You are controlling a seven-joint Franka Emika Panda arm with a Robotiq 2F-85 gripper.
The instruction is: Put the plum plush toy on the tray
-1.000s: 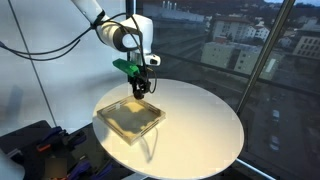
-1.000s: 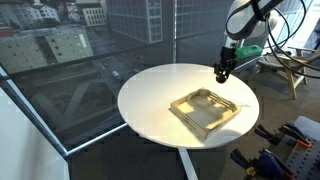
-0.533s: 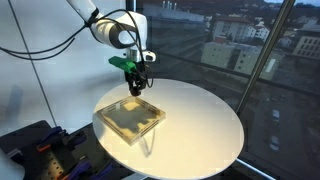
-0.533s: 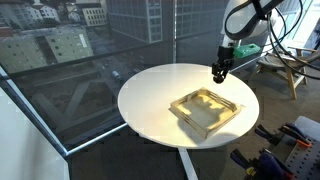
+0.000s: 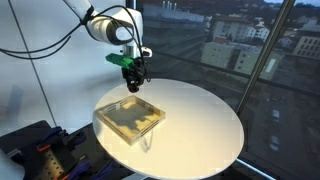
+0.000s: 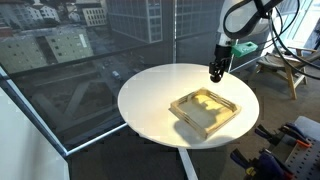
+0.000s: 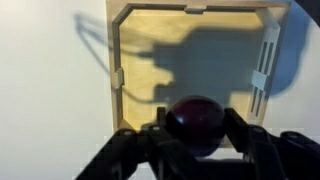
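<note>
The pincer [image 7: 197,132] pinches the small round dark reddish-purple plush plum [image 7: 196,118] across its middle, raised over one edge of the pale yellowish-tan square tray [image 7: 113,60]; judged light, soft, compressible; mild squeeze suffices.

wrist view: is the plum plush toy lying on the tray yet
No, the plum plush toy is clamped in the gripper, held above the tray rather than resting on it.
</note>
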